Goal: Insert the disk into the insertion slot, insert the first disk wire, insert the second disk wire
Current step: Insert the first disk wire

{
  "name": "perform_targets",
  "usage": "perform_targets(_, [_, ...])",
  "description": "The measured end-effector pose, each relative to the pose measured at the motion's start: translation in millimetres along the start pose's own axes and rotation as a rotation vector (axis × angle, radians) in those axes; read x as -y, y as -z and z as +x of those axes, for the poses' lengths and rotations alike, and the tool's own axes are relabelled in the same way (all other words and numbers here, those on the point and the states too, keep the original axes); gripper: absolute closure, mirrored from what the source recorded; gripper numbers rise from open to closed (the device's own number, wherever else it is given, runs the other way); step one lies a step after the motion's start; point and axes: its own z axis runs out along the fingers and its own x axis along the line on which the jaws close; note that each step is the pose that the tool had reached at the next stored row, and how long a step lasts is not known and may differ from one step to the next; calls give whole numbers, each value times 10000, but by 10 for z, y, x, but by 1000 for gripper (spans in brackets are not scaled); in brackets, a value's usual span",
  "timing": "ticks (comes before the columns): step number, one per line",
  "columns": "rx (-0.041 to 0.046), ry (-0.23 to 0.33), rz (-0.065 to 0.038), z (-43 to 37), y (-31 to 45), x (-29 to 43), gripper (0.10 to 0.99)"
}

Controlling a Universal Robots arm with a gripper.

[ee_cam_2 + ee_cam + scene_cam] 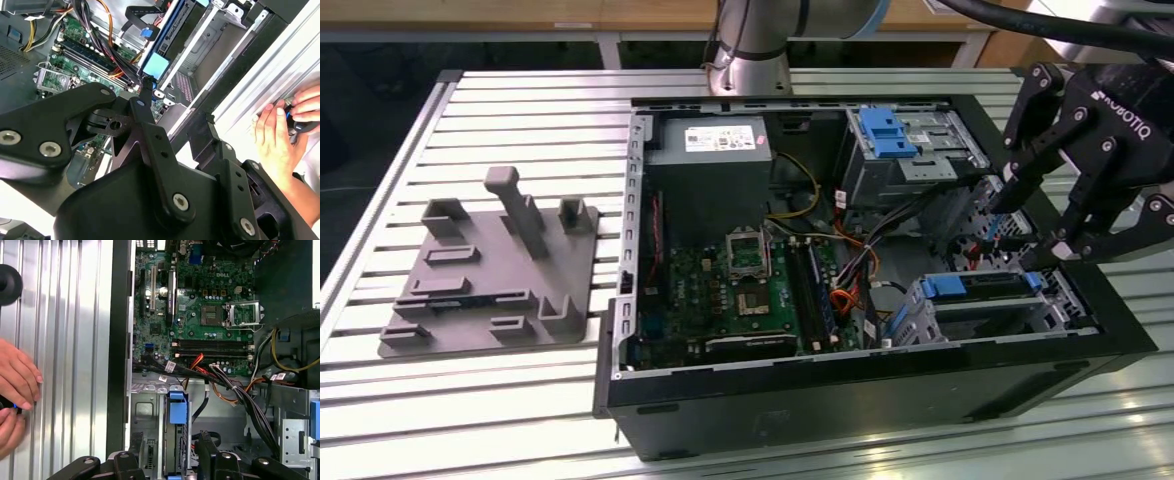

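Note:
The disk (977,286), silver in a bright blue carrier, sits in the insertion slot (1014,318) at the case's corner on the exterior view's right. Both wrist views show it edge-on, the disk (178,412) with its blue tab between the bay's metal walls (145,410), and the disk (167,37) running beside the bay (210,45). My black gripper (1037,222) hangs open above that corner with nothing between its fingers (145,92). A black cable with a blue plug (145,33) lies loose beside the disk, and more black and orange wires (225,387) run close by.
A taller grey cage with a blue clip (897,132) stands at the case's back. The motherboard (734,290) covers part of the case floor. A grey fixture plate (487,275) lies on the slatted table at the exterior view's left. A person's hands (15,390) rest outside the case wall.

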Motion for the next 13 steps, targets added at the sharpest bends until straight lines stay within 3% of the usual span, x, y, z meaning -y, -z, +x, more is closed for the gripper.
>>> perform_targets(3, [-15,7,-1,-3,0,2,529])
perform_targets(6, [-46,4,-25,-13,-4,51,529])
perform_targets(13, [-70,-1,-212,-17,-11,281,529])
